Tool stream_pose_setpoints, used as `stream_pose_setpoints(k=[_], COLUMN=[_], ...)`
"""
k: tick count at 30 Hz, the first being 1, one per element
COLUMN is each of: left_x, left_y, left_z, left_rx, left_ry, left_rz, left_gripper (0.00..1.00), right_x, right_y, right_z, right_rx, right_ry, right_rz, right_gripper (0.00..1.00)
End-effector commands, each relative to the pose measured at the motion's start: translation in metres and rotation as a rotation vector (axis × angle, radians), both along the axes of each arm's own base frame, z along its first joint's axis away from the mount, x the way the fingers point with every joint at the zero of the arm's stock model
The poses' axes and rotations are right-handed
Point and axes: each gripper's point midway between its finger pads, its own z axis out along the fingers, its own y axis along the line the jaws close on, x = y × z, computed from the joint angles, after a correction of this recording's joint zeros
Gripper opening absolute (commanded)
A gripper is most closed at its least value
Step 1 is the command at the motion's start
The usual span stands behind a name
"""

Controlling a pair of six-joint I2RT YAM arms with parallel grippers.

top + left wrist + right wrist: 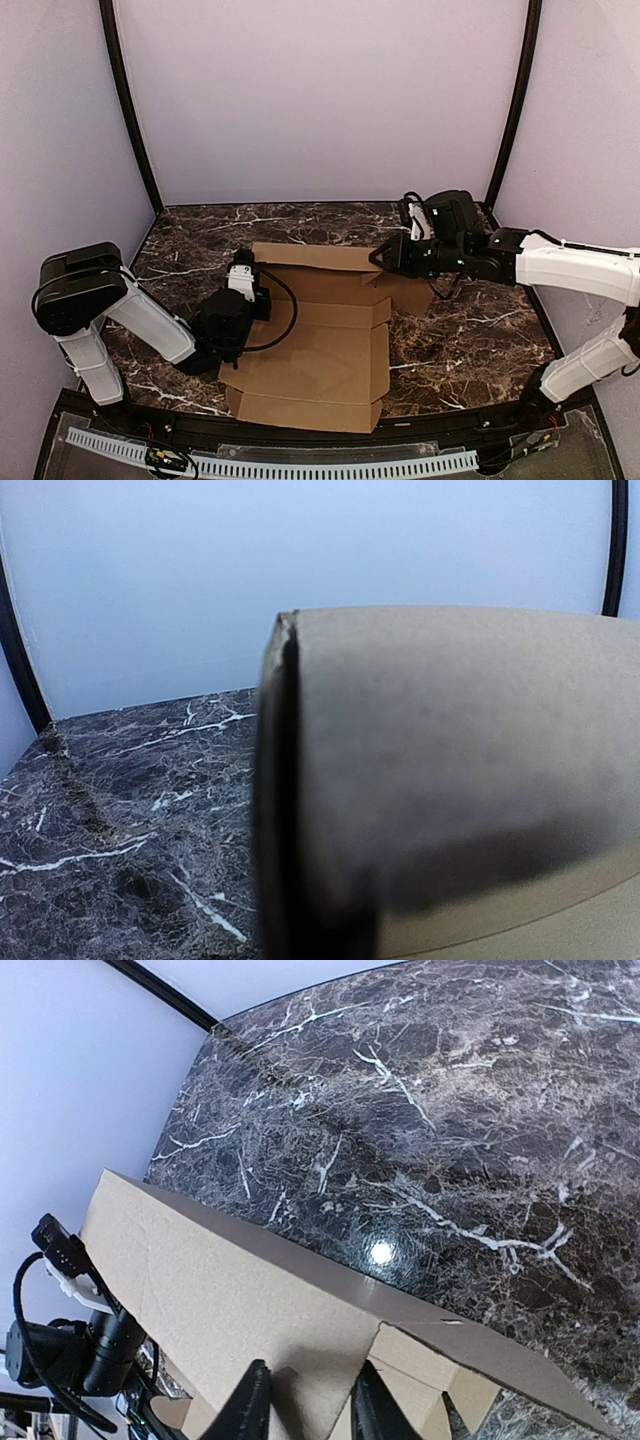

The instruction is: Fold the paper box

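Note:
The paper box (pixel 320 350) lies as a brown die-cut sheet in the middle of the marble table. Its back panel (pixel 220 1290) is tilted up off the table. My right gripper (pixel 380 258) is at that panel's right end. In the right wrist view its two dark fingers (pixel 250 1405) stand partly apart over the panel's face beside a notch, so the gripper (pixel 308 1405) is open. My left gripper (pixel 250 270) is shut at the sheet's back left corner. Blurred cardboard (pixel 450 760) fills the left wrist view and hides its fingers; they pinch it.
The dark marble table (pixel 470 330) has a black frame post at each back corner (pixel 130 110) (pixel 515 100) and lavender walls behind. A white perforated rail (pixel 270 465) runs along the near edge. The left arm's body and cable (pixel 70 1350) show beyond the panel.

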Motion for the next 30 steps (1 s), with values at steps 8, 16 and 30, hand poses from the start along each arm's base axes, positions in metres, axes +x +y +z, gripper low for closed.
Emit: stream_pose_setpoints(k=[8, 16, 30], left_x=[-0.006, 0.000, 0.002], left_y=[-0.012, -0.006, 0.017], left_z=[0.012, 0.015, 0.010], left_rx=[-0.058, -0.054, -0.103], left_ry=[-0.009, 0.000, 0.067], left_rz=[-0.049, 0.025, 0.122], left_gripper=[0.01, 0.01, 0.01], right_x=[-0.002, -0.009, -0.051], right_y=[0.010, -0.008, -0.072], right_z=[0.030, 0.029, -0.010], right_rx=[0.152, 0.116, -0.033], right_ry=[-0.051, -0.074, -0.105], right_rz=[0.039, 0.024, -0.011], right_gripper=[0.14, 0.51, 0.58])
